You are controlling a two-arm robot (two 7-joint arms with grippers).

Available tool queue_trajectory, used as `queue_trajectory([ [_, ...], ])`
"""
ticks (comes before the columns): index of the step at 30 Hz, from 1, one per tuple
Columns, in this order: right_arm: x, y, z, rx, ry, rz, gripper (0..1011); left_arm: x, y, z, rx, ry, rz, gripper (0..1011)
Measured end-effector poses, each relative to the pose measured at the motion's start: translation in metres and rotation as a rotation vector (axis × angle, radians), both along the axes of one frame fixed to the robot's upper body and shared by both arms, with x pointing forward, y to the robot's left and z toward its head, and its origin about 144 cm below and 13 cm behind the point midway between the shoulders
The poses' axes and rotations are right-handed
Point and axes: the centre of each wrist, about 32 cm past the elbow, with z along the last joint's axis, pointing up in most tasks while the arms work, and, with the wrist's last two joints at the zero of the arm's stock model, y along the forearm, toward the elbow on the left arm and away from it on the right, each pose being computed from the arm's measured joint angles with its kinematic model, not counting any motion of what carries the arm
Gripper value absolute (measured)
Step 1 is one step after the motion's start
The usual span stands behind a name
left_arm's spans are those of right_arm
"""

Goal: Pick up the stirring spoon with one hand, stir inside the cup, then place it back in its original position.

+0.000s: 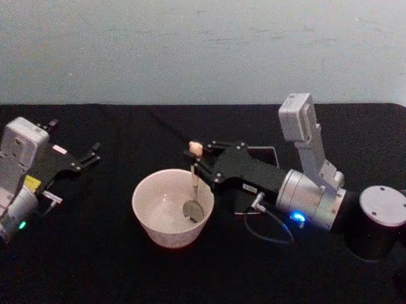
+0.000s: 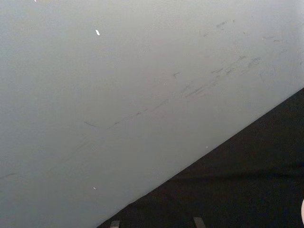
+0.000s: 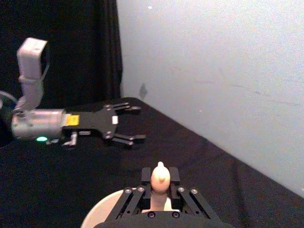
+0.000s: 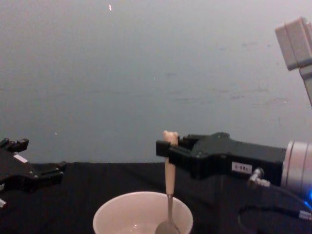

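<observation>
The cream-white cup point(image 1: 162, 210) stands on the black table in the middle. The stirring spoon point(image 1: 195, 182) hangs upright over it, its metal bowl point(image 4: 168, 227) down inside the cup near the right wall. My right gripper point(image 1: 198, 160) is shut on the beige handle just under the bear head point(image 3: 160, 176). In the chest view the spoon point(image 4: 169, 178) drops from the right gripper point(image 4: 168, 148) into the cup point(image 4: 109, 214). The dark holder point(image 1: 264, 156) stands behind my right arm, mostly hidden. My left gripper point(image 1: 89, 156) rests open at the far left, away from the cup.
A black cloth point(image 1: 85, 268) covers the table, with a pale wall point(image 1: 193, 45) behind. A cable point(image 1: 267, 231) loops on the cloth under my right arm. In the right wrist view the left gripper point(image 3: 130, 124) shows farther off, beyond the cup's rim point(image 3: 99, 216).
</observation>
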Motion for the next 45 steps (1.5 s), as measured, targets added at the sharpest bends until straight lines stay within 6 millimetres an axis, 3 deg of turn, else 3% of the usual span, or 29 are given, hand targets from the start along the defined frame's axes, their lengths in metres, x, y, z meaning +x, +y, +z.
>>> queue_trajectory([
  [10,-0.007,0.015,-0.007,0.0,0.013,0.072,214,0.0,0.0,0.0,0.0,0.0,0.0,1001],
  [24,0.012,0.04,-0.007,0.003,0.001,0.034,214,0.0,0.0,0.0,0.0,0.0,0.0,1001],
  [35,0.02,0.031,-0.001,0.037,-0.005,-0.036,214,0.0,0.0,0.0,0.0,0.0,0.0,1001],
  [45,0.011,0.012,0.012,0.087,0.009,-0.082,214,0.0,0.0,0.0,0.0,0.0,0.0,1001],
])
